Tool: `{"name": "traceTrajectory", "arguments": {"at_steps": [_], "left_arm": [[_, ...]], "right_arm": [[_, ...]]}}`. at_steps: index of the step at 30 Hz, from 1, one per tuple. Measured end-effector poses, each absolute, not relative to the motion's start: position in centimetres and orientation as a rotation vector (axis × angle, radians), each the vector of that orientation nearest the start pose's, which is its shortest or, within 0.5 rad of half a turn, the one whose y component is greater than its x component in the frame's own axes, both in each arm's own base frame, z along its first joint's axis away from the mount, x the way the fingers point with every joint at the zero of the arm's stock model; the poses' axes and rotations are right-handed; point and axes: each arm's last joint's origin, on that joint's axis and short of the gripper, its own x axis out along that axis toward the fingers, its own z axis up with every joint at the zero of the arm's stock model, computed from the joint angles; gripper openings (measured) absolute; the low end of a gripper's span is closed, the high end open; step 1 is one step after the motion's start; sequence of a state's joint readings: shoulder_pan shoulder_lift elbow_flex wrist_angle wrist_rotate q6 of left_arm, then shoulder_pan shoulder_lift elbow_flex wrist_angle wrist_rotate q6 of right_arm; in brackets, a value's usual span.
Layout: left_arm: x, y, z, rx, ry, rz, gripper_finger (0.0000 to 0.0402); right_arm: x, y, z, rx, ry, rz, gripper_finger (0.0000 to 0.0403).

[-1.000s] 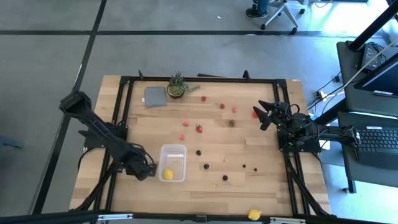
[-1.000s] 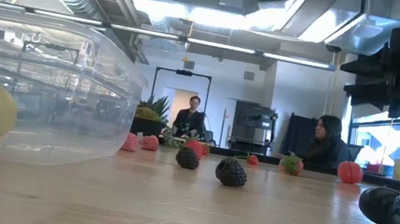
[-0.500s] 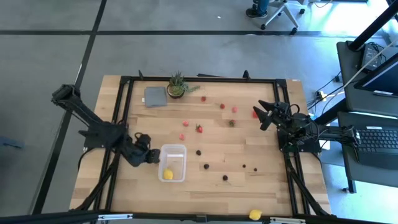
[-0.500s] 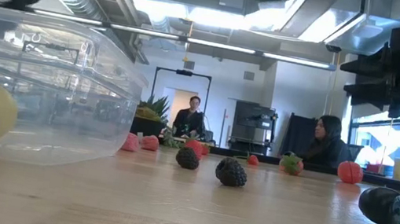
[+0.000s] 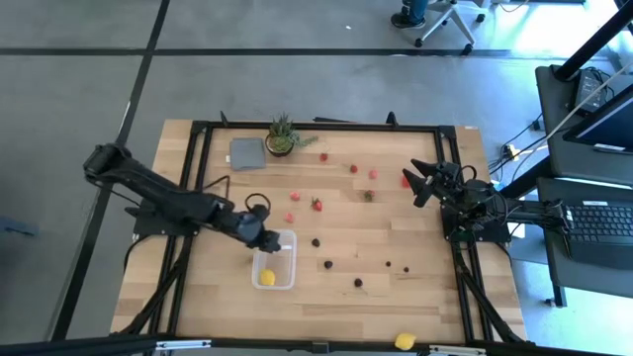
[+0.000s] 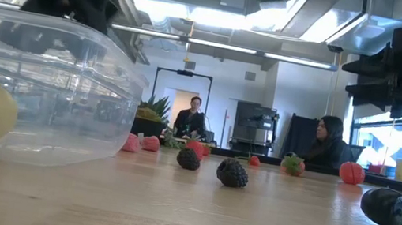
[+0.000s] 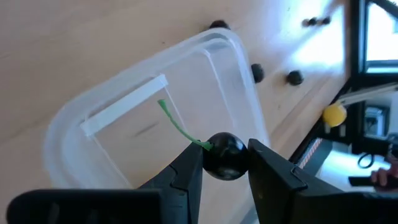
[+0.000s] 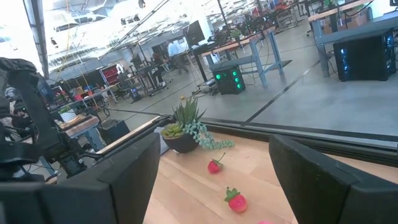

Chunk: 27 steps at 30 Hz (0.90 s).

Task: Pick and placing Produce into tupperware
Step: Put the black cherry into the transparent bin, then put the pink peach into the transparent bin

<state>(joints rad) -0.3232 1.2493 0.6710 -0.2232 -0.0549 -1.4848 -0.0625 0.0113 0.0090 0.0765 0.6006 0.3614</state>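
Left gripper (image 7: 225,163) pinches a dark berry (image 7: 224,155) with green stem, above the tub (image 7: 236,74). Right gripper (image 5: 415,184) waits at table edge, jaws wide, empty.

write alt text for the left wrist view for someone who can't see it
The left gripper is shut on a dark berry with a green stem, held above the clear tupperware on the wooden table. More dark berries and a yellow lemon piece lie beyond the tub.
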Motion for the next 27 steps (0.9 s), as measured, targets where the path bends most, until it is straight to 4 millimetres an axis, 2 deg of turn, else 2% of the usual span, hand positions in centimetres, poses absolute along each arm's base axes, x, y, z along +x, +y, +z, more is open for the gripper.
{"name": "traceTrajectory", "arguments": {"at_steps": [9, 20, 27], "left_arm": [[24.5, -7.1, 17.7, -1.251, 0.968, 0.325, 0.0102], [24.8, -6.1, 17.8, -1.277, 0.935, 0.347, 0.0151], [25.0, -5.6, 17.9, -1.284, 0.92, 0.361, 0.0162]], "right_arm": [[9.1, -2.2, 17.3, 0.368, -0.192, -0.643, 0.0303], [9.1, -2.2, 17.3, 0.368, -0.192, -0.644, 0.0303], [9.1, -2.2, 17.3, 0.369, -0.192, -0.643, 0.0303]]}}
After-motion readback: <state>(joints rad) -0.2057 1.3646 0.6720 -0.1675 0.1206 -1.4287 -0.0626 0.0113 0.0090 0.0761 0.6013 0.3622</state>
